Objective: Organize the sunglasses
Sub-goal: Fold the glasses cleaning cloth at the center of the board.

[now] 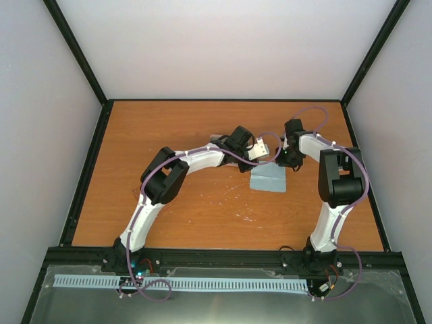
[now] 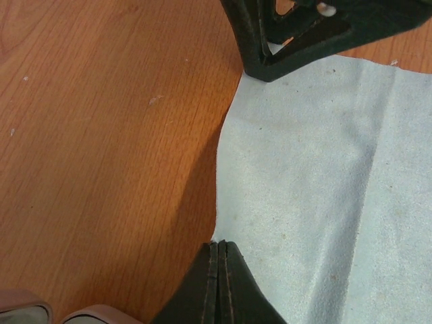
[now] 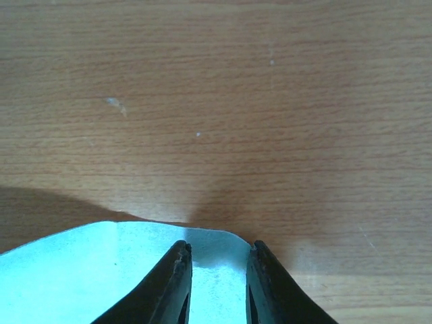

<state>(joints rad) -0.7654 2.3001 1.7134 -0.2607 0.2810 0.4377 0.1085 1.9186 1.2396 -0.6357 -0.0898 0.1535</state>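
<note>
My left arm [image 1: 162, 182] reaches out from its base and bends right toward the table's middle. My right arm [image 1: 339, 177] rises, then folds left to meet it. Both end over the light blue cloth [image 2: 317, 175]. My left gripper [image 2: 218, 246] is pressed fully closed, its tips at the cloth's edge; I cannot tell whether it pinches the fabric. My right gripper [image 3: 219, 247] stands narrowly apart at a corner of the cloth, with fabric lying in the gap, unclamped. A pink case [image 2: 27, 312] peeks beside my left fingers. I cannot make out the sunglasses anywhere. The wooden table [image 1: 189, 209] is scuffed and is ringed by pale walls [image 1: 223, 47].
</note>
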